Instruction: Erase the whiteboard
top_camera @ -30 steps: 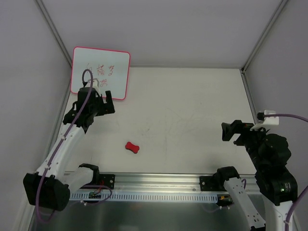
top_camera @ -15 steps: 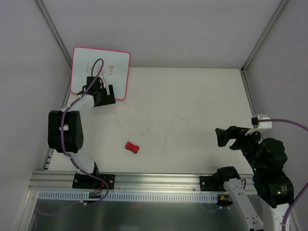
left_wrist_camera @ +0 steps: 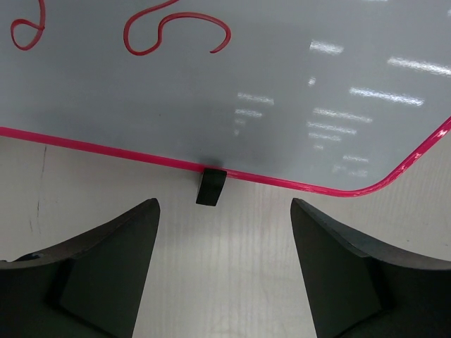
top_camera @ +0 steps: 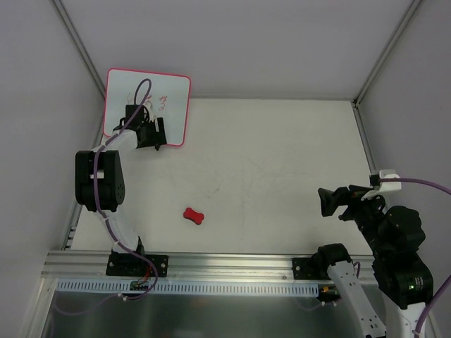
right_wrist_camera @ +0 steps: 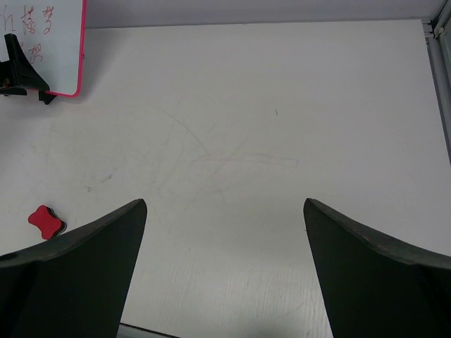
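The whiteboard (top_camera: 175, 88) stands at the ten o'clock corner of the bench (top_camera: 282, 155) in the top view, its pink-red frame down on the surface close to the left wall; red marks (top_camera: 163, 103) show on its white face, partly hidden behind the left arm (top_camera: 99, 179). The left claw (top_camera: 149, 135) sits right in front of the board's lower edge, at about six o'clock of it. In the left wrist view that claw (left_wrist_camera: 222, 232) is spread, its two dark fingers (left_wrist_camera: 113, 267) well apart with only bare bench between them, gripping nothing. Straight ahead at twelve o'clock in that view a small black foot (left_wrist_camera: 211, 186) sits under the frame's bottom edge; above it the whiteboard (left_wrist_camera: 282, 98) fills the picture, with red marks (left_wrist_camera: 176, 32) at eleven o'clock and the frame's rounded corner at three o'clock.

A red eraser (top_camera: 193, 215) lies on the bench at roughly seven o'clock of its centre, well apart from the board and from both claws. The right claw (top_camera: 337, 204) hangs at four o'clock near the right edge, pointing left. Its wrist view shows the right claw (right_wrist_camera: 225, 211) spread wide and holding nothing; the eraser (right_wrist_camera: 44, 220) is at nine o'clock, the whiteboard (right_wrist_camera: 60, 49) at ten o'clock, and the left claw (right_wrist_camera: 17, 67) is a dark shape in front of the board.
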Tool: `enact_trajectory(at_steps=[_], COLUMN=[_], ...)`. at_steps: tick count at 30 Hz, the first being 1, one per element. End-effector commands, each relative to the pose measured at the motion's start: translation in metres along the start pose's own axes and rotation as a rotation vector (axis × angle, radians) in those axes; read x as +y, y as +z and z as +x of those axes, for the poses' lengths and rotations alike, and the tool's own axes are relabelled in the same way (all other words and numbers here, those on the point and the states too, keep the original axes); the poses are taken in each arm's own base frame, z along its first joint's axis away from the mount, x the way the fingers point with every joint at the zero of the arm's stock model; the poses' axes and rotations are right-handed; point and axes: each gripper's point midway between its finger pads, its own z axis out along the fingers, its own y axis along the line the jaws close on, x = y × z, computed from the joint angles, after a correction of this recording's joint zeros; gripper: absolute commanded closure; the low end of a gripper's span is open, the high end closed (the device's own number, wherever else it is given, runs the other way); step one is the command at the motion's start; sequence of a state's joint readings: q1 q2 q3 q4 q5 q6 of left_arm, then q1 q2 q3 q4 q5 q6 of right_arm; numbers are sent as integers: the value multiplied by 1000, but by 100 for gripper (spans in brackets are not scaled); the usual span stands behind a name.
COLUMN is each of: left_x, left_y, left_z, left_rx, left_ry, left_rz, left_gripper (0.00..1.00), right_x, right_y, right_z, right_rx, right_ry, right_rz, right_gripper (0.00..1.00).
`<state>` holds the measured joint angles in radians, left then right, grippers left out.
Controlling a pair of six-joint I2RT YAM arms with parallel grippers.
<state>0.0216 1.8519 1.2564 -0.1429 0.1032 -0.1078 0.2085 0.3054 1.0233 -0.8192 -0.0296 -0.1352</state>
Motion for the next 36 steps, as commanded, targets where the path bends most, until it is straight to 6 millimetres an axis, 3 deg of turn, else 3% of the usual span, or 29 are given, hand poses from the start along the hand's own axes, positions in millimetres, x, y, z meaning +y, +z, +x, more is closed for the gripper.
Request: enact_trajectory(at_steps=[1, 8, 12, 20, 24, 26, 34, 36], left_x=[-2, 3, 4, 4, -1, -3, -20, -44], left_y=[-1, 10, 19, 21, 22, 22, 5, -1], left_z=[-14, -10, -1, -3, -3, 1, 14, 16], left_rx=[-23, 13, 51, 59, 68, 78, 90, 84], left_ry=[45, 55, 53, 60, 61, 56, 55, 95], left_rz=[26, 26, 27, 34, 60, 73, 96, 113], left_gripper=[24, 35, 36, 49, 67, 81, 96, 100], right_x=[-1, 0, 1, 0, 1, 1, 1, 0], right_y=[-6, -10, -16, -21, -22, -22, -21, -20], right_z=[-19, -22, -24, -24, -25, -26, -24, -23], right_rx=[-66, -79, -95, -101, -102, -104, -99, -93], right_ry=[-27, -22, -21, -16, -16, -18, -27, -27], right_rz=[7, 2, 1, 3, 0, 1, 0, 0], right_gripper=[1, 1, 1, 1, 1, 1, 1, 1])
